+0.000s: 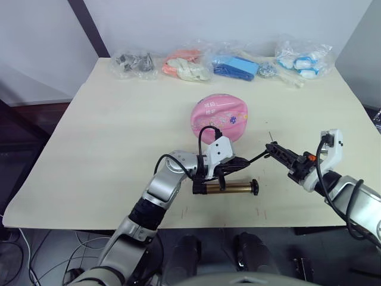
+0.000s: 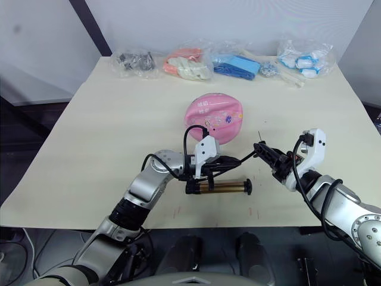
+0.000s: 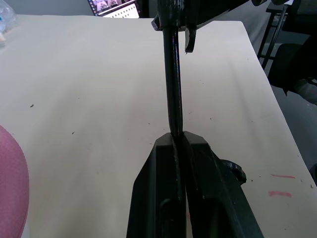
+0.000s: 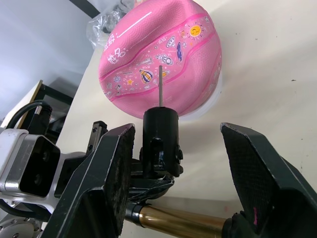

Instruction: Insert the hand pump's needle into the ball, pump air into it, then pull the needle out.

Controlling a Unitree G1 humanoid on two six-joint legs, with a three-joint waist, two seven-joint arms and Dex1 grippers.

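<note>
Beyond the thin steel needle (image 4: 160,85), dented pink rubber ball (image 4: 163,54).

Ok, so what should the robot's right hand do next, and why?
Probably close the right gripper on the black fitting. Its fingers stand open on either side of the fitting. The needle points toward the ball but stops short of it, and the left gripper pinches the hose. A firm hold would let the right gripper steer the needle in.
</note>
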